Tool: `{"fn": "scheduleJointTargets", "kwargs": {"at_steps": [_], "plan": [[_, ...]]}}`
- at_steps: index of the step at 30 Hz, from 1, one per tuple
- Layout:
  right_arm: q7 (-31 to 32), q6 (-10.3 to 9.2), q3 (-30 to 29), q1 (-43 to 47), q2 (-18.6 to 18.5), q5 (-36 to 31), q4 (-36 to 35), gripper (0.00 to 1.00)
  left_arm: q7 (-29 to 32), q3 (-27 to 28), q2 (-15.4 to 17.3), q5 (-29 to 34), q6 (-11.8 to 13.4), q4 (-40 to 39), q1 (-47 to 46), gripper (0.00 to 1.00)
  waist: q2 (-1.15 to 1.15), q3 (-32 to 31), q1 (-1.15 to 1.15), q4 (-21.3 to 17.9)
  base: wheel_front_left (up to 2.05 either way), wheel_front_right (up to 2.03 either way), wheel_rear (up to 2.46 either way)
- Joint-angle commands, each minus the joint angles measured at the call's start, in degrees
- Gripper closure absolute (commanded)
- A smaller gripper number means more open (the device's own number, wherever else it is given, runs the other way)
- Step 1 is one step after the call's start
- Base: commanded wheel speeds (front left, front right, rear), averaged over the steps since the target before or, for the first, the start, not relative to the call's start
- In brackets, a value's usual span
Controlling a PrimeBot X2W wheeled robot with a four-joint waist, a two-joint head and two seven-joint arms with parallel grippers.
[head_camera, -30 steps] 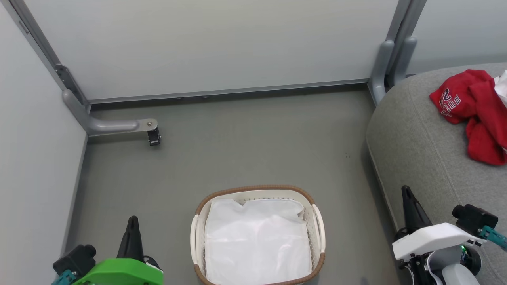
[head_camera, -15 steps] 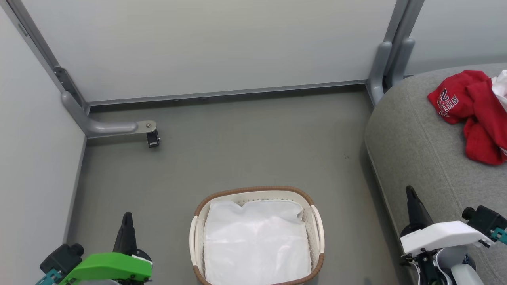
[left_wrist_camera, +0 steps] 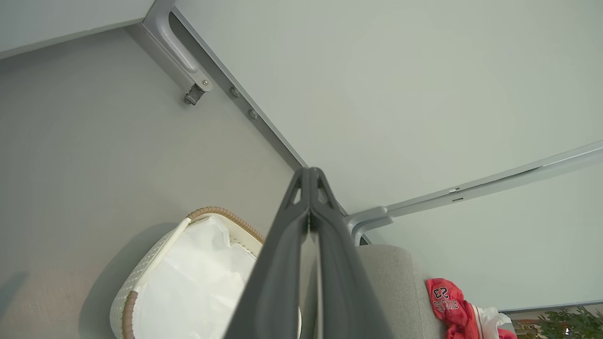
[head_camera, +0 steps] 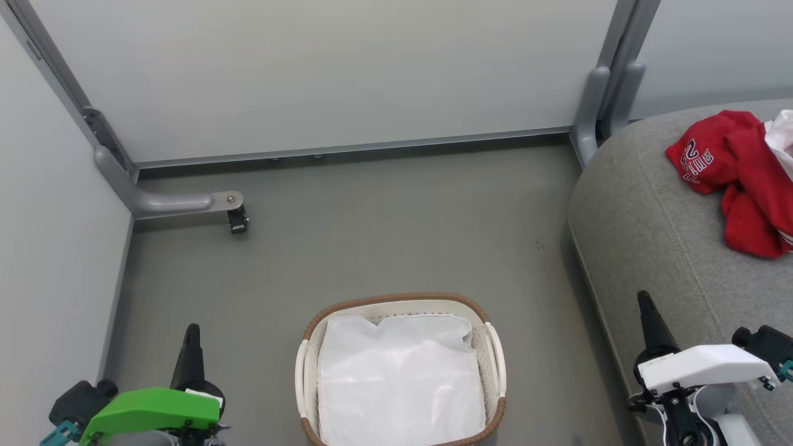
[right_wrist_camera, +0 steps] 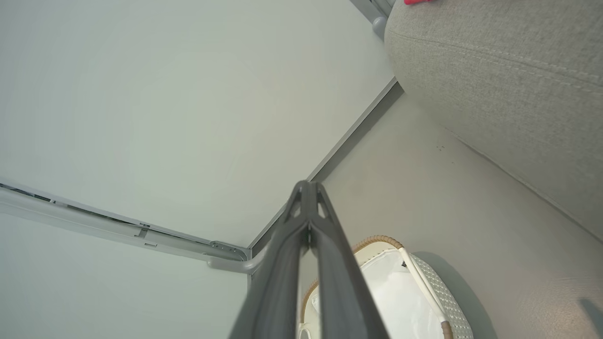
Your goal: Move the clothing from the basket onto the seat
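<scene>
The red clothing lies heaped on the grey seat off to the right, well apart from the basket on the floor, which holds a white liner. The left gripper and right gripper hang on either side of the basket, each with its jaws pressed together.

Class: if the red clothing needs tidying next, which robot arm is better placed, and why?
Probably right: the right gripper is at the seat bearing the clothing; the left gripper lies beyond the basket.
</scene>
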Motion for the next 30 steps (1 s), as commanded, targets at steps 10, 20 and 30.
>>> {"fn": "scheduleJointTargets", "kwargs": {"at_steps": [10,20,30], "plan": [[1.9,-0.02,-0.9,-1.0,-0.4,7.1,-1.1,1.00,1.8,1.4,0.5,-6.5,-0.8,-0.9,-2.3,1.00,0.00,-0.2,0.00,-0.2,0.00,0.00,0.00],[3.5,-0.03,-1.3,-1.1,-0.4,12.6,-1.3,1.00,3.3,2.4,0.5,-11.5,-1.2,-1.1,-2.8,1.00,0.00,-0.4,0.00,-0.4,0.00,0.00,0.00],[4.8,-0.03,-1.8,-1.2,-0.5,17.7,-1.6,1.00,4.7,3.3,0.5,-16.1,-1.5,-1.3,-3.2,1.00,0.00,-0.6,0.00,-0.6,0.00,0.00,0.00]]}}
